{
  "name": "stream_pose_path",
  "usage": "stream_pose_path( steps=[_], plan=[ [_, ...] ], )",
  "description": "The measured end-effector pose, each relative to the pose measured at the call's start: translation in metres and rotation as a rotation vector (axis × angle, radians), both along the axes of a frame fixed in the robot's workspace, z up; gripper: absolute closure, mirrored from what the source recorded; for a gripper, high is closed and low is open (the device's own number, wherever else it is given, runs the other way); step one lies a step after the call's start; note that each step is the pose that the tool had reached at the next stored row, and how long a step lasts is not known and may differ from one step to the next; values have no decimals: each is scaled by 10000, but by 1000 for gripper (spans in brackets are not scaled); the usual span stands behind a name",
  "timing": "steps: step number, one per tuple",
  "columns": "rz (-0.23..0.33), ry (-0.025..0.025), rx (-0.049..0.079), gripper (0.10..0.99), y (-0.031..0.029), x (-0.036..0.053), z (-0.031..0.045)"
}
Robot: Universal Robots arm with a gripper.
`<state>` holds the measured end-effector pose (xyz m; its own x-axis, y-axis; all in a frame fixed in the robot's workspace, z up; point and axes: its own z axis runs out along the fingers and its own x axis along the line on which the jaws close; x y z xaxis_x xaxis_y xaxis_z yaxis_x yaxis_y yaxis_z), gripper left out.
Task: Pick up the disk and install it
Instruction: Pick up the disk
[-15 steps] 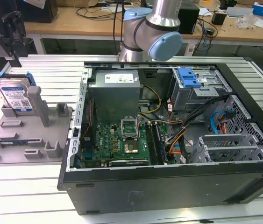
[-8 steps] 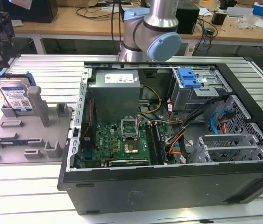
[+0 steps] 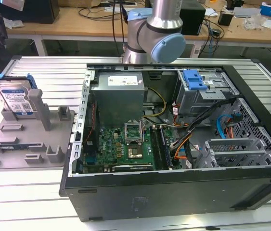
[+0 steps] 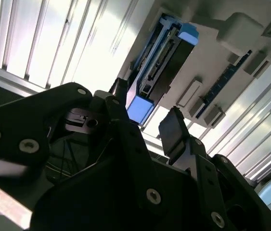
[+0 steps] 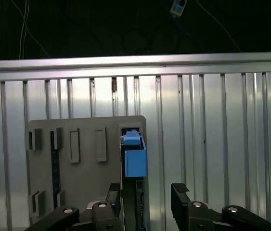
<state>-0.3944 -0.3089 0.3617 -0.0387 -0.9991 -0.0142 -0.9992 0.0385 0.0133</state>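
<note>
open air above the upright disk (image 3: 13,94), grey fixture post (image 3: 35,104) just beside, case wall (image 3: 80,127) near

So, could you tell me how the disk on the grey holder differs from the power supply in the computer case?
The disk is thin and flat with a blue frame; the power supply is a much larger grey box. The disk stands on edge in the grey holder outside the computer case, at the exterior view's left; the power supply sits inside it. Both carry a printed label.
</note>
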Motion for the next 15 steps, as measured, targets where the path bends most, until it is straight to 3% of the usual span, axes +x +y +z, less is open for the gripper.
stream_pose_path(
  steps=[2,11,15],
  plan=[
    [52,35,0,545,-17,-20,-23],
    [538,100,0,545,-44,-91,-107],
    [543,101,0,545,-50,-91,-132]
  ],
)
